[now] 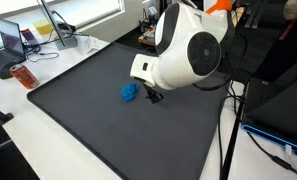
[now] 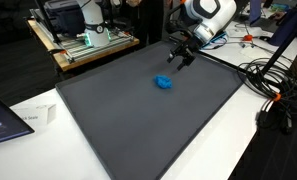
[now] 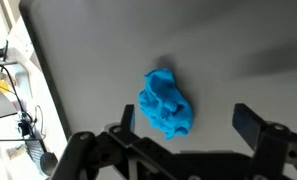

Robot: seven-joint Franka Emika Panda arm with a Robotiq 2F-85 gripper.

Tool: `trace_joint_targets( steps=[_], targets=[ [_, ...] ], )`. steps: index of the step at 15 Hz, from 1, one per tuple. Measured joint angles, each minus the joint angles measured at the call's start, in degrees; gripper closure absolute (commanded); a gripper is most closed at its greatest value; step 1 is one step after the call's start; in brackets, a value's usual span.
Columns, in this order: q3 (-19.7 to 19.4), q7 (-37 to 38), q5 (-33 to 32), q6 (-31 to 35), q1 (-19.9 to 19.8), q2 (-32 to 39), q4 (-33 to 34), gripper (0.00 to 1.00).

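Your black two-finger gripper (image 3: 188,125) hangs wide open, holding nothing, beside a crumpled bright blue cloth (image 3: 166,103).
In the wrist view, the cloth lies on the flat dark grey mat (image 3: 88,60), showing between your spread fingers. In an exterior view, it (image 2: 164,82) sits near the mat's middle, with your gripper (image 2: 178,57) raised off to one side of it.

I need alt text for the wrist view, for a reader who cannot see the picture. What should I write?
A crumpled blue cloth lies on a dark grey mat, seen from above between the two spread fingers of the open pincer. The pincer holds nothing.
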Motion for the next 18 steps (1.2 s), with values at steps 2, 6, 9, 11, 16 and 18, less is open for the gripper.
trace_joint_targets(
  steps=[2, 6, 9, 11, 16, 18],
  targets=[
    [0.0, 0.86, -0.05, -1.01, 0.2, 1.15, 1.11, 0.0],
    [-0.01, 3.28, -0.09, -2.37, 0.29, 2.78, 2.7, 0.0],
    [0.0, 5.22, -0.09, -3.14, 0.37, 3.69, 3.37, 0.0],
    [0.01, 6.54, -0.1, -3.0, 0.49, 3.86, 3.34, 0.0],
    [-0.05, 10.16, -0.65, 3.21, 0.39, 2.31, -0.14, 0.0],
    [-0.12, 11.04, -0.69, 6.21, 0.11, 0.41, -3.5, 0.0]
  ],
)
